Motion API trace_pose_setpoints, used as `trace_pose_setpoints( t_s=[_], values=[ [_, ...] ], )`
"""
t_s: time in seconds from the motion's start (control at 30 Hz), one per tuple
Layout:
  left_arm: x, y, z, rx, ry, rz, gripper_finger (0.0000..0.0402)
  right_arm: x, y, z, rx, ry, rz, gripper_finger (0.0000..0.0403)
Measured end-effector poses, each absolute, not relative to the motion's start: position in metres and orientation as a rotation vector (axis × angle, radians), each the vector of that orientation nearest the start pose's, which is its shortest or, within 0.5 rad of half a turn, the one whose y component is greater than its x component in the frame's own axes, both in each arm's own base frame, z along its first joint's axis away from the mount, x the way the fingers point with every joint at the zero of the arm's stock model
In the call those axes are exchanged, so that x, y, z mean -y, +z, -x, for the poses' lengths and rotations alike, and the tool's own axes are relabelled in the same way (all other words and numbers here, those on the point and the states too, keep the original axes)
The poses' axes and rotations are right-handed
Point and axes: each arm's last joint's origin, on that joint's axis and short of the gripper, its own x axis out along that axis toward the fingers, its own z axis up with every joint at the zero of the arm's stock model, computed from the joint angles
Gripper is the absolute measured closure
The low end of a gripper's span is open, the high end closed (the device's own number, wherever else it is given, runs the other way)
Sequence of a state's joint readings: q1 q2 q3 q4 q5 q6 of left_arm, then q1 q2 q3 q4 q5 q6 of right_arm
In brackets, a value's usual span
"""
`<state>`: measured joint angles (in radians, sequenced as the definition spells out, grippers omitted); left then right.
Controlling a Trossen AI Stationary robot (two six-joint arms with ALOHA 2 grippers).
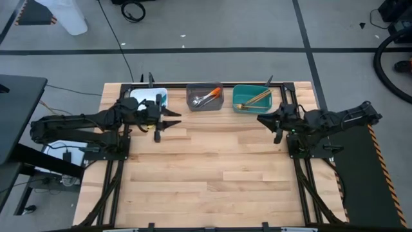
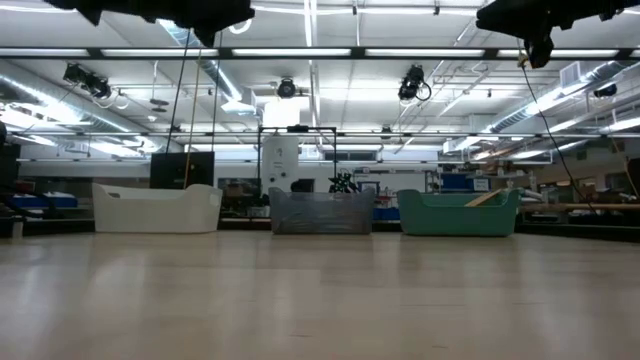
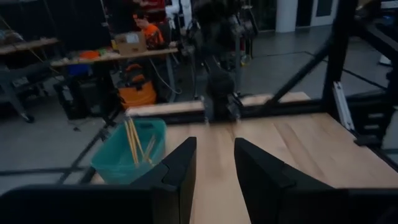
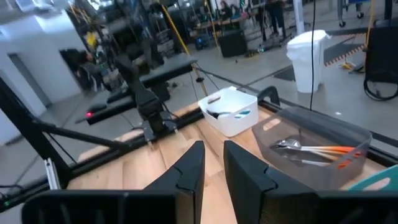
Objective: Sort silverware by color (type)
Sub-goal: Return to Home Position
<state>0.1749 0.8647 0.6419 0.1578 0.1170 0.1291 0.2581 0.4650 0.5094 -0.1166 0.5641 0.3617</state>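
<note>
High view: the silverware [image 1: 207, 97] lies sorted in three rectangular bins lined up along the far edge of the table [image 1: 206, 174].

- **White bin:** The white bin [image 1: 154, 90] is smooth and opaque. It holds blue-handled pieces [image 4: 239, 114], only partly visible.
- **Grey bin:** The middle grey bin [image 1: 189, 96] has translucent walls. It holds slim orange-handled pieces [image 4: 317, 150] with shiny silver heads.
- **Teal bin:** The teal bin [image 1: 252, 87] holds thin gold pieces [image 3: 134, 143], leaning against its wall.

The left gripper [image 3: 214, 163] hangs above the table near the white bin. Its two dark, blunt fingers are apart and hold nothing. The right gripper [image 4: 213, 163] hangs near the teal bin. Its fingers are parted by a narrow gap and are also empty.

The table is pale wood in long joined planks, set in a black metal frame. Around it is a grey floor [image 1: 257, 26] crossed by dark lines. The low view shows a large workshop under long ceiling lights [image 2: 310, 52].
</note>
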Motion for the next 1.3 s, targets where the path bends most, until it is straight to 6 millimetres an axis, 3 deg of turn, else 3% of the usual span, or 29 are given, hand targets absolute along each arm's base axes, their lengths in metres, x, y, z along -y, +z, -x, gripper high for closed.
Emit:
trace_pose_setpoints(
  t_s=[0.47, 0.83, 1.3],
  values=[
    [-0.025, 0.26, -0.16, -0.023, 0.058, -0.05, 0.0285, -0.007, 0.273, -0.088, 0.112, -0.311, -0.366, 0.0333],
    [-0.021, 0.235, -0.139, 0.026, 0.06, -0.005, 0.0285, -0.006, 0.261, -0.082, 0.13, -0.297, -0.337, 0.0333],
    [-0.02, 0.194, -0.127, 0.014, 0.067, 0.046, 0.0285, -0.006, 0.259, -0.083, 0.122, -0.273, -0.324, 0.0332]
  ],
)
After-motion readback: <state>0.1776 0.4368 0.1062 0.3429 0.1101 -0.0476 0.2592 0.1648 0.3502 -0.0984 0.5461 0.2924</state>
